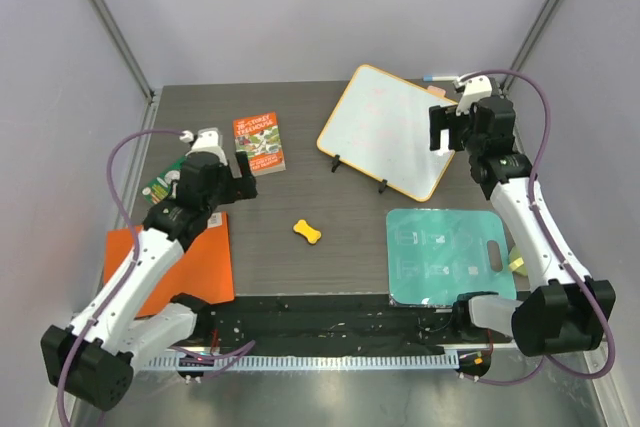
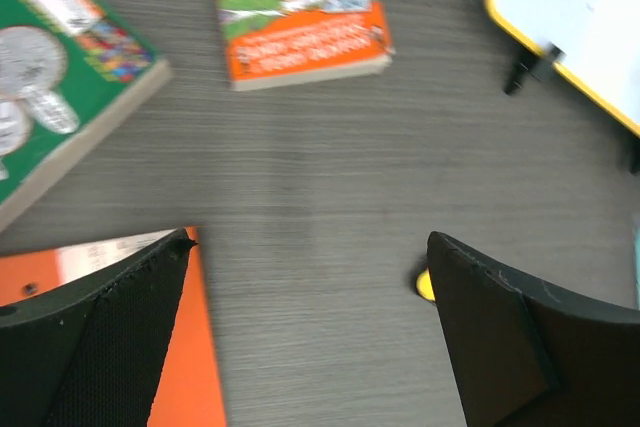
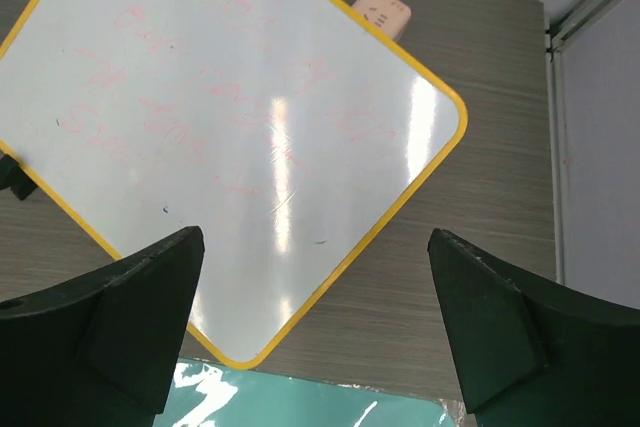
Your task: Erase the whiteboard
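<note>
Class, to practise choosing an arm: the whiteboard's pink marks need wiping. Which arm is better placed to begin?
Right, likely. The right gripper hangs open at the edge of the whiteboard, pink marks filling its wrist view. The left gripper is across the table by the orange book.

1. Orange book [image 1: 259, 143], upper left of centre in the top view: white lettering on the orange cover band. The larger line appears to read "TREEHOUSE"; the smaller line above it is too small to read. In the left wrist view the same lettering is blurred.
2. Whiteboard [image 3: 240, 147]: several rows of faint pink handwriting across the upper left of the right wrist view, none legible.
3. Teal mat [image 1: 445, 252], lower right in the top view: pale printed outlines, with no readable words.
4. Green book [image 2: 60, 67], upper left in the left wrist view: silver round seals and a small label, both blurred.
</note>
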Motion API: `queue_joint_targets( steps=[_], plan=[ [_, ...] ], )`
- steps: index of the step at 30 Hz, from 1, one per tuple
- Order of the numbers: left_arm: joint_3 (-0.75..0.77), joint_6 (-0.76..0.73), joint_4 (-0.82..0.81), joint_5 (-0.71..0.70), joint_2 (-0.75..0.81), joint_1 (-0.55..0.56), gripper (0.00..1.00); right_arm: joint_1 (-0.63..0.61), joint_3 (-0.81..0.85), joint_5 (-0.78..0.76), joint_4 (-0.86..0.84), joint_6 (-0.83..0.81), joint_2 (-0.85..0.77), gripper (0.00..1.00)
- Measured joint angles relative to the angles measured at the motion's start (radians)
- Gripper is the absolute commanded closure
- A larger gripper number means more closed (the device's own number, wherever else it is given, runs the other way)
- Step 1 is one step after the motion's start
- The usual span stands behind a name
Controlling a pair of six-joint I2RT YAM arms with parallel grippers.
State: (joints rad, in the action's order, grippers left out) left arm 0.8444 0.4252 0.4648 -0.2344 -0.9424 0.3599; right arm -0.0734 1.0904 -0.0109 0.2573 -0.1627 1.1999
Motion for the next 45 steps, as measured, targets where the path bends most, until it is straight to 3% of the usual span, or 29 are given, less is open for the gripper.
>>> queue_joint_targets(
  steps=[7,14,18,20,24,28,33,39,45],
  plan=[
    [0.009,-0.013,-0.046,0.094,-0.174,0.185,0.0,0.045,0.011,0.048,0.04,0.017,0.098,0.0],
    [0.091,0.014,-0.039,0.062,-0.444,0.373,0.03,0.117,0.019,0.106,0.058,0.044,0.117,0.0],
    [0.129,0.05,-0.028,0.024,-0.549,0.471,0.3,0.117,0.019,0.119,0.059,0.043,0.117,0.0],
    [0.14,0.07,-0.019,0.011,-0.573,0.492,0.36,0.117,0.019,0.124,0.06,0.042,0.117,0.0],
    [0.142,0.103,-0.003,-0.031,-0.571,0.52,0.73,0.119,0.017,0.129,0.061,0.038,0.116,0.0],
    [0.127,0.129,0.012,-0.048,-0.534,0.557,0.99,0.122,0.004,0.129,0.062,0.034,0.116,0.0],
    [0.103,0.153,0.029,-0.046,-0.549,0.589,1.0,0.13,-0.009,0.129,0.068,0.03,0.116,0.0],
    [0.103,0.193,0.054,-0.068,-0.714,0.602,1.0,0.164,-0.009,0.145,0.067,0.029,0.116,0.0],
    [0.238,0.196,0.059,-0.081,-0.832,0.607,1.0,0.187,-0.005,0.156,0.07,0.027,0.116,0.0]
  ],
)
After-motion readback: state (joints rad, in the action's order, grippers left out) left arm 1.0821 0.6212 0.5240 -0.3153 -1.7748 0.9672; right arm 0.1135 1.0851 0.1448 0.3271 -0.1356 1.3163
